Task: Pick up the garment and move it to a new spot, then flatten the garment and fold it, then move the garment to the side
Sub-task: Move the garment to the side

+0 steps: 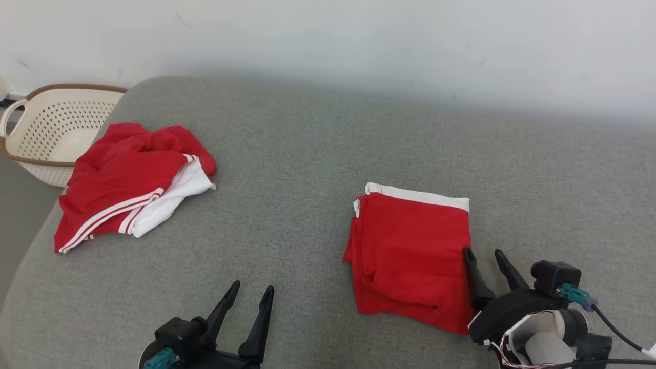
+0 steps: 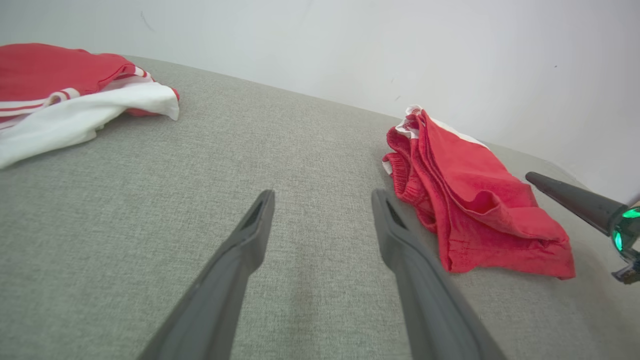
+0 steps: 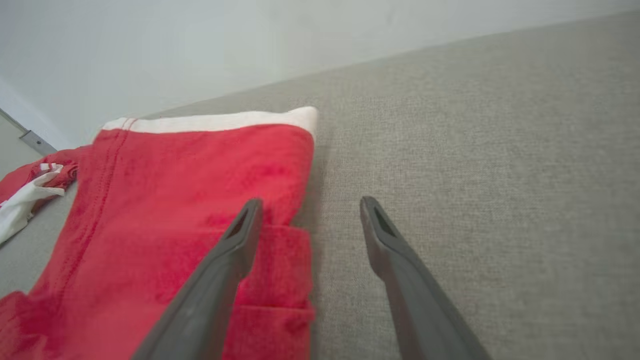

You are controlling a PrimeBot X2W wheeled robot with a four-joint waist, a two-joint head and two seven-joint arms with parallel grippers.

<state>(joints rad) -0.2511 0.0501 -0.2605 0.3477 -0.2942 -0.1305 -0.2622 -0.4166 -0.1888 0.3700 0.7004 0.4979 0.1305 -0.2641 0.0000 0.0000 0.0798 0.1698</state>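
shorts [image 1: 410, 246]: red, folded, white waistband, right of centre of frame
right gripper [image 1: 483, 252]: wide open, empty, at shorts' lower right edge
left gripper [image 1: 252, 285]: wide open, empty, lower left of shorts

grey cushion [image 1: 307, 154] — folded garment [image 1: 410, 251], rumpled clothes [image 1: 128, 179]

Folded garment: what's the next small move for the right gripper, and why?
Probably move the right gripper onto the folded garment's right edge and close on it. Its jaws stand open with one finger over the garment's right edge, and nothing is held yet.
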